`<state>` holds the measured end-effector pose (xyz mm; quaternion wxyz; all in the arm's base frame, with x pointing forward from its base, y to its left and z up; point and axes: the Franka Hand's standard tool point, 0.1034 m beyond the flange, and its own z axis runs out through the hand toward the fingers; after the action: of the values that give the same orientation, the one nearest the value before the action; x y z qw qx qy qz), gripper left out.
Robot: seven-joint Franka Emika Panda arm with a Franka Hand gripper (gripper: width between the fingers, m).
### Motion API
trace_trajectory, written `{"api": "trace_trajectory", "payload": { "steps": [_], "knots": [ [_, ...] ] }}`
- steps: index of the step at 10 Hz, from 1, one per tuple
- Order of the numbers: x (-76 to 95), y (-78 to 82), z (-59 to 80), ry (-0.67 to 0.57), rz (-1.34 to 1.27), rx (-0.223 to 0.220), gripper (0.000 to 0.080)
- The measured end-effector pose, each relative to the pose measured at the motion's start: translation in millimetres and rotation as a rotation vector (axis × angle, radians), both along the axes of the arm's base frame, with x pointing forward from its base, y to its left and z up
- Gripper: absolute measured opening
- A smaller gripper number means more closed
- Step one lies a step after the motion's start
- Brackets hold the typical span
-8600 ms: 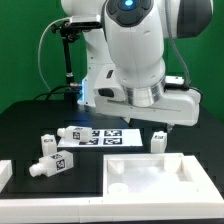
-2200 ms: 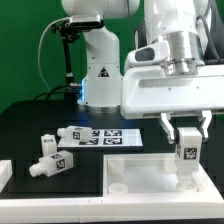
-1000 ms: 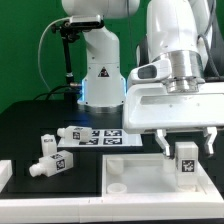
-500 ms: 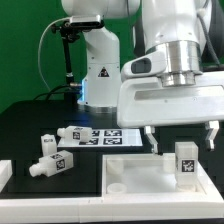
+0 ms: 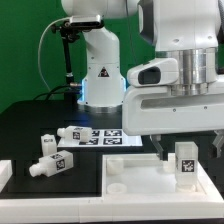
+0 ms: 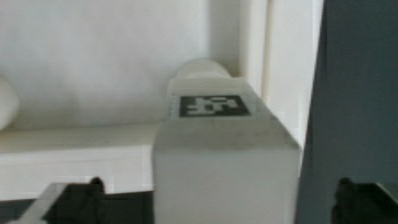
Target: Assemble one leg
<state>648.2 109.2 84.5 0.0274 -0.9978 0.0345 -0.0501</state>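
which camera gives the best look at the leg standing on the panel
The exterior view: it shows the whole leg standing upright on the panel, near a corner. The wrist view shows the leg down to the panel's corner, close and blurred, with one tag visible.

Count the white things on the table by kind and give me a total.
legs: 4
rimmed panel: 1
marker board: 1
partly seen white piece at the edge: 1
Total: 7
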Motion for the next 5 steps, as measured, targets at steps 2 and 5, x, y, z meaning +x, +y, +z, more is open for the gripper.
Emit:
{"api": "trace_trajectory", "payload": {
  "steps": [2,5],
  "knots": [
    [-0.2,0.2,-0.3,0.002,-0.034,0.005,0.0426],
    [-0.5,-0.8,-0.6,0.016,-0.283,0.03,0.0286]
  ]
}}
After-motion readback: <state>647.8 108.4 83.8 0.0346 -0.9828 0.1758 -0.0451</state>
